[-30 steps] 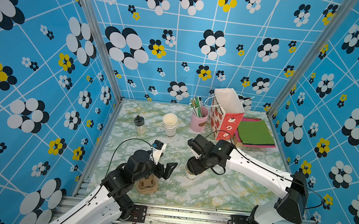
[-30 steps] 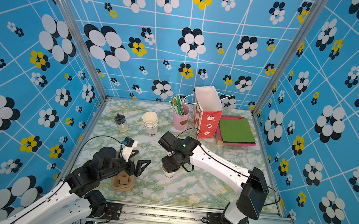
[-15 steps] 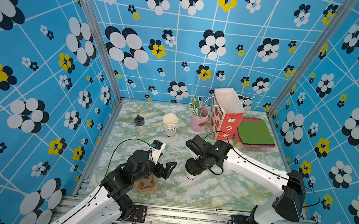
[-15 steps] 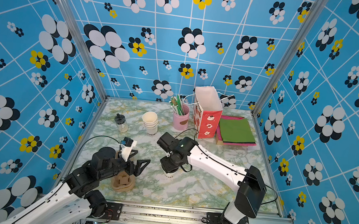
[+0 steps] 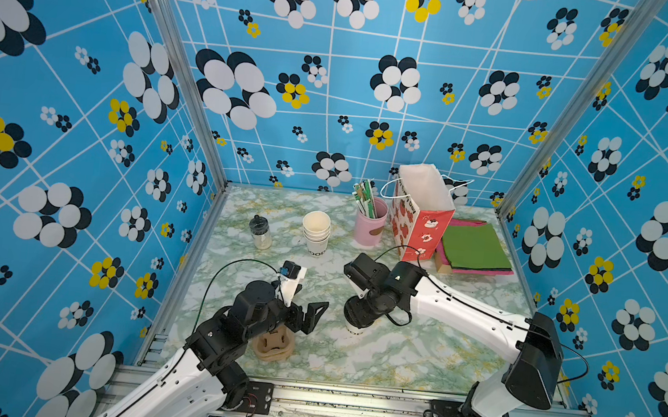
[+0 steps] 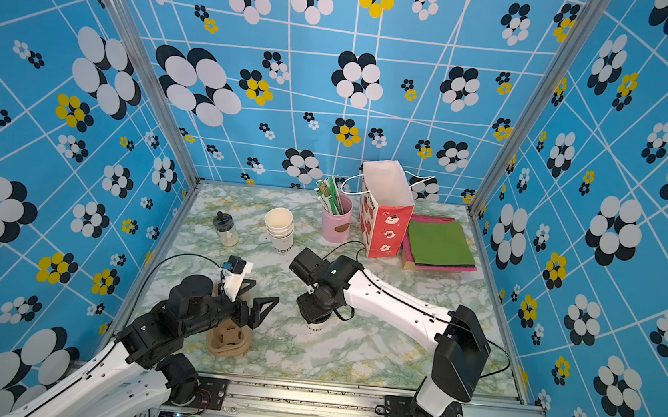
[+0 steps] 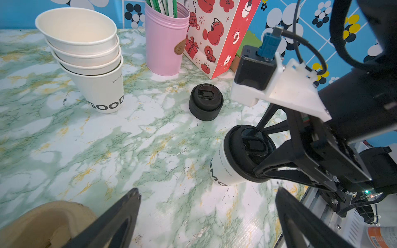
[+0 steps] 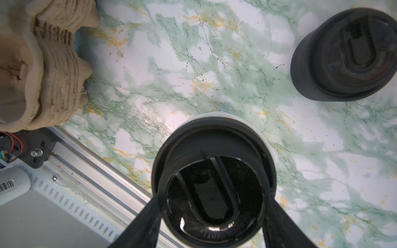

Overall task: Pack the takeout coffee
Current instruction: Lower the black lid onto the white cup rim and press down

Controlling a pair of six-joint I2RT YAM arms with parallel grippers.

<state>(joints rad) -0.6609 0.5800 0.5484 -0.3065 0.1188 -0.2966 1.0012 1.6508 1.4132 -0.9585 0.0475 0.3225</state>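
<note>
At 9 o'clock of the takeout coffee (image 7: 221, 169), the left gripper (image 7: 207, 190) hangs with jaws spread wide and nothing between them, above a stack of brown pulp carriers (image 5: 273, 343). At 11 o'clock of the coffee stands a stack of lidless paper cups (image 5: 315, 233). The lowest is printed "GOOD" in dark capitals, with a finer line starting "Breeze". The takeout coffee stands just 6 o'clock of the centre of the table (image 5: 413, 363) in both top views, long axis near vertical, lid uppermost, base on the marble-patterned top. It is a small white paper cup with a black domed lid and a raised U-shaped sip flap. Big dark letters low on its side read partly "D MO", and a finer line ends "COFFEE". The right gripper (image 8: 212, 199) reaches from above, fingers clamped on opposite sides of the lid rim. A squat pile of black lids (image 7: 205, 102) sits at about 12 o'clock of the coffee, a red-and-white gift bag (image 5: 419, 217) at 1 o'clock.
</note>
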